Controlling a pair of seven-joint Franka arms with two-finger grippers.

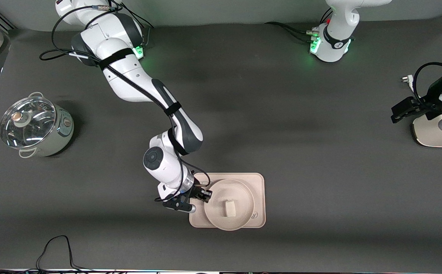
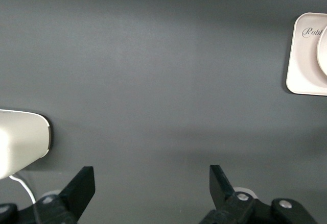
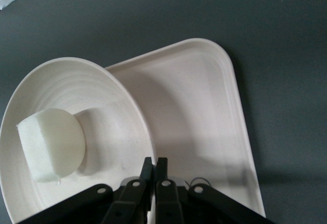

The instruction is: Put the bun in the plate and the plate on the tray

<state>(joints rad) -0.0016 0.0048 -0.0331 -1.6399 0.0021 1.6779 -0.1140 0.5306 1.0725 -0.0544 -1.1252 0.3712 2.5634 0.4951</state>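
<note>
- Your right gripper (image 1: pixel 204 195) has its fingers pinched together on the rim of the plate (image 1: pixel 240 190).
- The plate lies on the tray (image 1: pixel 257 182), directly under and beside that gripper.
- The bun (image 1: pixel 229 207) rests in the plate, near the fingertips.
- Your left gripper (image 1: pixel 396 114) waits with fingers spread, well apart, holding nothing.

Cream-white bun (image 1: pixel 229 208) in round cream plate (image 1: pixel 243 190), plate on pinkish rectangular tray (image 1: pixel 257 180)
</note>
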